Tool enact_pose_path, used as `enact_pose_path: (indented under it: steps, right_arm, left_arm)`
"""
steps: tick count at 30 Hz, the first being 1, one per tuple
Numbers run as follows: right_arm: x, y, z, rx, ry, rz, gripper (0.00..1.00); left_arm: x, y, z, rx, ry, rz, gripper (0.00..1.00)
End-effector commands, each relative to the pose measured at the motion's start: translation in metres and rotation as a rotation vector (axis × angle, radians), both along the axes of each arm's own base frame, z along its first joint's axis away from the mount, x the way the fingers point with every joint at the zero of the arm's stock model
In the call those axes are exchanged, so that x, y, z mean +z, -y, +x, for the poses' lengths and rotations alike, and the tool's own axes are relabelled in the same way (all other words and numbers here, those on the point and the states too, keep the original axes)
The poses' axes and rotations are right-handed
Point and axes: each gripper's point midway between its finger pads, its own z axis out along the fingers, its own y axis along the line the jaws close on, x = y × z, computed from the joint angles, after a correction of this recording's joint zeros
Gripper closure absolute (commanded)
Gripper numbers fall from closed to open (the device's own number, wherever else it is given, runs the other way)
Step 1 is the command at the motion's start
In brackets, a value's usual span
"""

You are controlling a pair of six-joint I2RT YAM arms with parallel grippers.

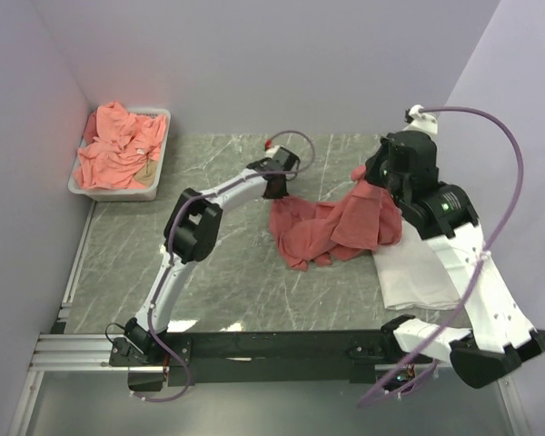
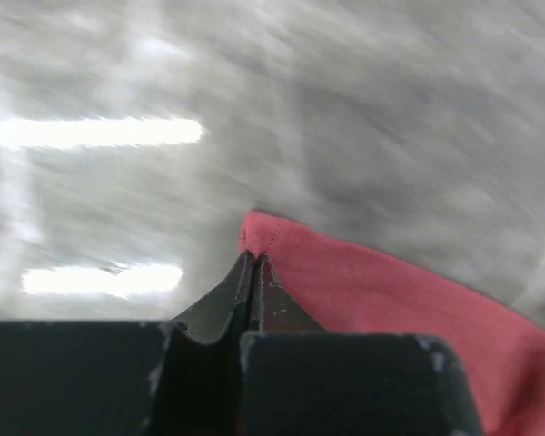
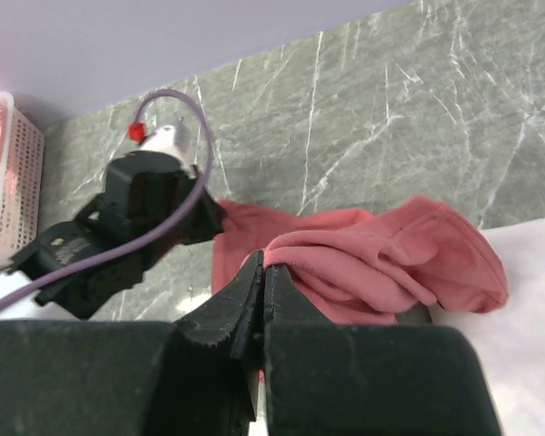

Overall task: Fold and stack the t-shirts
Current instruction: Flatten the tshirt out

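Red t-shirt: bunched at the middle of the surface, long axis roughly nine to three o'clock. Left end effector is pressed together on its nine o'clock corner, low. Right end effector pinches its two o'clock edge, raised. Judgement: spreading requires pulling apart along that axis.

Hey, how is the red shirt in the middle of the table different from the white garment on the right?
The red shirt is crumpled and bunched; the white garment lies flat and smooth. The left gripper and the right gripper each pinch an edge of the red shirt; neither holds the white garment. Both lie at least partly on the table.
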Motion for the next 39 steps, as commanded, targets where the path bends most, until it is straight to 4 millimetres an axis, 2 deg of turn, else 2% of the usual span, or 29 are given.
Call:
enact_pose_path:
  steps: [1, 2, 3, 5, 6, 9, 12, 13, 14, 15, 16, 17, 18, 19, 20, 22, 23, 25, 26, 28, 30, 31, 32, 34, 35, 36, 37, 38, 39]
  right_arm:
    - [0.026, -0.012, 0.036, -0.001, 0.105, 0.054, 1.0]
    - [0.027, -0.015, 0.047, -0.001, 0.114, 0.055, 1.0]
    - [0.031, -0.017, 0.054, 0.004, 0.132, 0.061, 1.0]
    - [0.05, -0.019, 0.071, 0.001, 0.18, 0.079, 1.0]
    - [0.058, -0.016, 0.076, -0.005, 0.196, 0.085, 1.0]
    - [0.092, -0.012, 0.097, -0.015, 0.279, 0.089, 1.0]
    - [0.129, -0.003, 0.108, -0.021, 0.349, 0.117, 1.0]
    - [0.134, -0.002, 0.11, -0.015, 0.354, 0.122, 1.0]
    - [0.15, 0.002, 0.107, -0.016, 0.391, 0.131, 1.0]
    - [0.154, 0.003, 0.105, -0.014, 0.401, 0.129, 1.0]
    - [0.162, 0.01, 0.1, -0.025, 0.426, 0.135, 1.0]
    - [0.151, 0.01, 0.1, -0.024, 0.404, 0.135, 1.0]
    - [0.144, 0.01, 0.1, -0.024, 0.387, 0.153, 1.0]
    - [0.134, 0.009, 0.099, -0.02, 0.368, 0.165, 1.0]
    - [0.108, 0.008, 0.097, -0.011, 0.314, 0.166, 1.0]
    - [0.084, 0.01, 0.09, -0.023, 0.273, 0.183, 1.0]
    - [0.057, 0.011, 0.079, -0.016, 0.236, 0.181, 1.0]
    - [0.055, 0.013, 0.06, 0.0, 0.273, 0.208, 1.0]
    - [0.036, 0.012, 0.057, 0.006, 0.238, 0.205, 1.0]
    - [0.029, 0.013, 0.05, 0.008, 0.222, 0.199, 1.0]
    - [0.016, 0.017, 0.054, -0.01, 0.19, 0.18, 1.0]
    - [0.006, 0.018, 0.059, -0.017, 0.161, 0.173, 1.0]
    - [-0.002, 0.019, 0.063, -0.018, 0.141, 0.171, 1.0]
    - [-0.025, 0.019, 0.08, -0.016, 0.089, 0.178, 1.0]
    - [-0.037, 0.019, 0.087, -0.017, 0.06, 0.184, 1.0]
    - [-0.049, 0.019, 0.094, -0.02, 0.025, 0.198, 1.0]
    - [-0.074, 0.026, 0.108, -0.039, -0.037, 0.205, 1.0]
    - [-0.085, 0.024, 0.114, -0.027, -0.067, 0.224, 1.0]
    - [-0.098, 0.028, 0.121, -0.045, -0.092, 0.236, 1.0]
  left_arm:
    - [0.066, -0.062, 0.046, 0.125, 0.071, -0.057, 1.0]
    - [0.096, -0.084, 0.061, 0.153, 0.116, -0.092, 1.0]
    - [0.113, -0.096, 0.069, 0.168, 0.145, -0.111, 1.0]
    - [0.161, -0.126, 0.087, 0.201, 0.228, -0.159, 1.0]
    - [0.175, -0.135, 0.09, 0.203, 0.243, -0.173, 1.0]
    - [0.254, -0.168, 0.105, 0.224, 0.391, -0.251, 1.0]
    - [0.321, -0.207, 0.106, 0.251, 0.509, -0.333, 1.0]
    - [0.351, -0.229, 0.105, 0.272, 0.57, -0.358, 1.0]
    - [0.38, -0.242, 0.095, 0.29, 0.62, -0.384, 1.0]
    - [0.396, -0.253, 0.089, 0.305, 0.65, -0.396, 1.0]
    - [0.395, -0.26, 0.084, 0.311, 0.643, -0.406, 1.0]
    - [0.422, -0.279, 0.068, 0.331, 0.701, -0.435, 1.0]
    - [0.422, -0.285, 0.062, 0.339, 0.703, -0.444, 1.0]
    - [0.398, -0.289, 0.06, 0.353, 0.651, -0.437, 1.0]
    - [0.405, -0.298, 0.049, 0.363, 0.662, -0.442, 1.0]
    - [0.384, -0.304, 0.041, 0.379, 0.608, -0.429, 1.0]
    - [0.394, -0.307, 0.028, 0.375, 0.63, -0.429, 1.0]
    - [0.393, -0.313, 0.017, 0.387, 0.633, -0.425, 1.0]
    - [0.406, -0.315, 0.007, 0.377, 0.66, -0.441, 1.0]
    - [0.419, -0.323, 0.001, 0.382, 0.684, -0.451, 1.0]
    - [0.418, -0.323, 0.008, 0.37, 0.664, -0.455, 1.0]
    - [0.429, -0.322, 0.01, 0.365, 0.675, -0.463, 1.0]
    - [0.412, -0.321, 0.026, 0.369, 0.634, -0.464, 1.0]
    - [0.409, -0.317, 0.043, 0.349, 0.628, -0.48, 1.0]
    - [0.38, -0.316, 0.064, 0.357, 0.568, -0.479, 1.0]
    - [0.381, -0.314, 0.073, 0.349, 0.573, -0.485, 1.0]
    - [0.368, -0.314, 0.084, 0.352, 0.547, -0.489, 1.0]
    - [0.335, -0.314, 0.105, 0.364, 0.491, -0.488, 1.0]
    - [0.331, -0.311, 0.114, 0.356, 0.489, -0.5, 1.0]
